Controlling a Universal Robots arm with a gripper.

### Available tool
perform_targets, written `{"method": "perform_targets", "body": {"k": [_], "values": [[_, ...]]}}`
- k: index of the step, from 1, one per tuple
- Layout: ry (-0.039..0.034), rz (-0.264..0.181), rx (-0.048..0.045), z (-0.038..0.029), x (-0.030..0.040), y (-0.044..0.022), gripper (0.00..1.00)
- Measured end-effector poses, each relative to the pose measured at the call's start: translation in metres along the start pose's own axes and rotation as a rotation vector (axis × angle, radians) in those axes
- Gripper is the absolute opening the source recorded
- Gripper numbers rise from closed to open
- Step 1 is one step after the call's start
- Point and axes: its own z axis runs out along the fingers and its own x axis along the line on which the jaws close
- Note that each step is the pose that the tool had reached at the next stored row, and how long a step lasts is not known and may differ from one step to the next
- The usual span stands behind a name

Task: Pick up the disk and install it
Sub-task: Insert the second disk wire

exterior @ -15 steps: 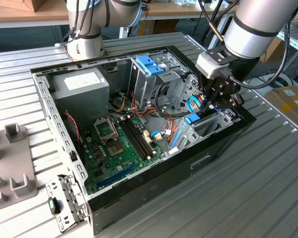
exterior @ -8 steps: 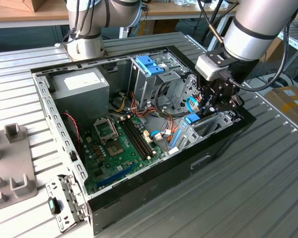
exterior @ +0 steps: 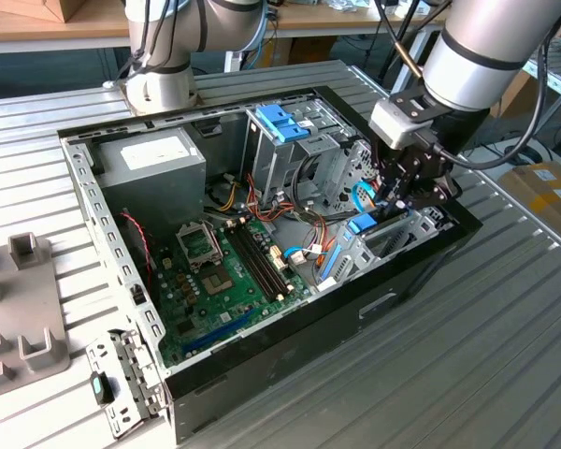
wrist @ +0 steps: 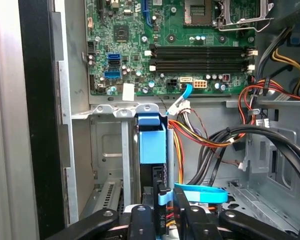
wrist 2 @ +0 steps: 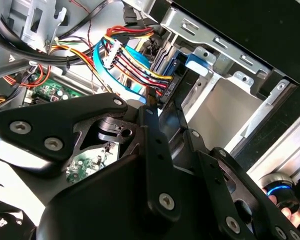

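The open computer case (exterior: pixel 122 271) lies on its side on a ribbed metal table (exterior: pixel 467 355), and the gripper (exterior: pixel 407 187) hangs over the drive bay at the end of the case on the exterior view's right. In the first wrist view the disk (wrist: pixel 152 145) stands on edge in a metal bay (wrist: pixel 107 150) just below the motherboard (wrist: pixel 170 45), with its blue plastic frame facing the camera; in the exterior view its blue edge (exterior: pixel 362 223) shows just under the gripper. The gripper's black fingers (wrist: pixel 162 197) reach down to the near end of the disk, but whether the jaws are clamped on it or merely beside it cannot be told. A flat blue data cable (wrist: pixel 200 194) loops across right next to the fingers, and a bundle of red, yellow and black power wires (wrist 2: pixel 140 65) crowds the space just beside the disk. Thick black cables (wrist: pixel 250 137) curve through the neighbouring compartment. Farther along the case stand a metal drive cage with a blue latch (exterior: pixel 282 122) and a grey power supply (exterior: pixel 154 168).
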Motion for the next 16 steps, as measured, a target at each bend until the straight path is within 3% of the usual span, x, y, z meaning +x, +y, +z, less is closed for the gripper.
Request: {"method": "perform_targets", "body": {"k": [7,12,13,16], "values": [[-0.0024,0.0,0.0,-0.0086,-0.0003,-0.0007,0.3],[-0.0034,0.0,0.0,-0.0181,-0.0006,-0.0015,0.3],[-0.0033,0.0,0.0,-0.0185,-0.0006,-0.0016,0.29],[-0.0034,0.0,-0.0002,-0.019,-0.0007,-0.0022,0.1]]}}
